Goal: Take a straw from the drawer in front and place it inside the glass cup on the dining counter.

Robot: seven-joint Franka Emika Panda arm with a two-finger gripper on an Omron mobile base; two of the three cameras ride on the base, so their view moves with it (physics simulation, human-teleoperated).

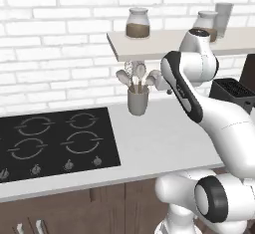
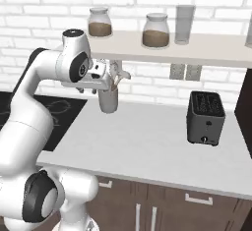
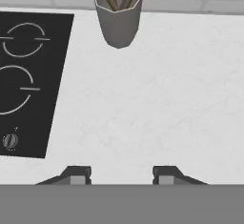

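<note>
Straw judged light, thin, crushable: mid-shaft pinch advised. Gripper point(image 3: 121, 174) is held released, empty, bottom of frame above counter point(image 3: 157, 108).

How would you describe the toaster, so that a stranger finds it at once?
Look at the white counter below the brick wall. Under the shelf with the jars, right of the grey utensil holder, stands the toaster. It is a black box with two top slots, unlike its neighbours.

White counter point(image 3: 157, 108) lies bare below the hand point(image 3: 121, 175); utensil holder point(image 3: 119, 20) stands ahead.
</note>
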